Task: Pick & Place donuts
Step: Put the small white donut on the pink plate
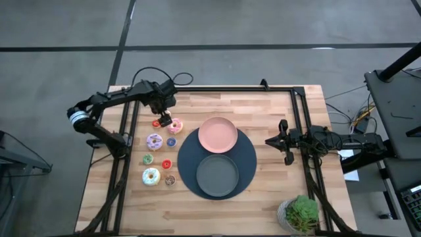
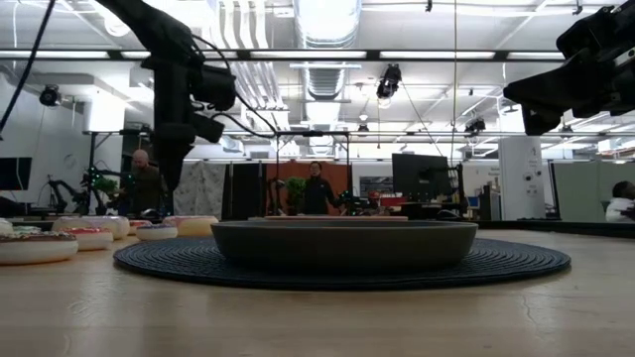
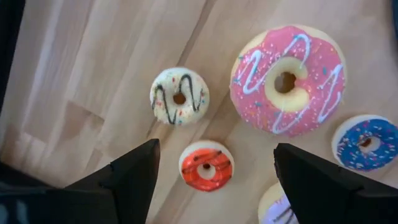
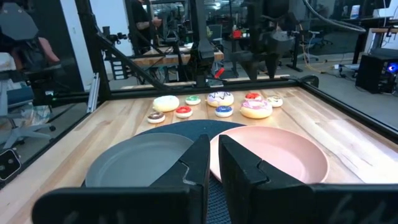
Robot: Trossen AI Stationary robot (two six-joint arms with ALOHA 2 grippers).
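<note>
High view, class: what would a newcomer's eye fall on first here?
Probably the pink plate and dark grey plate on a round dark mat mid-table. Next, the colourful donuts clustered left of the mat, with the open left gripper above a small red donut.

Wooden table (image 1: 263, 197) with donuts (image 1: 154, 141), dark mat (image 1: 250, 161), potted plant (image 1: 301, 214).
</note>
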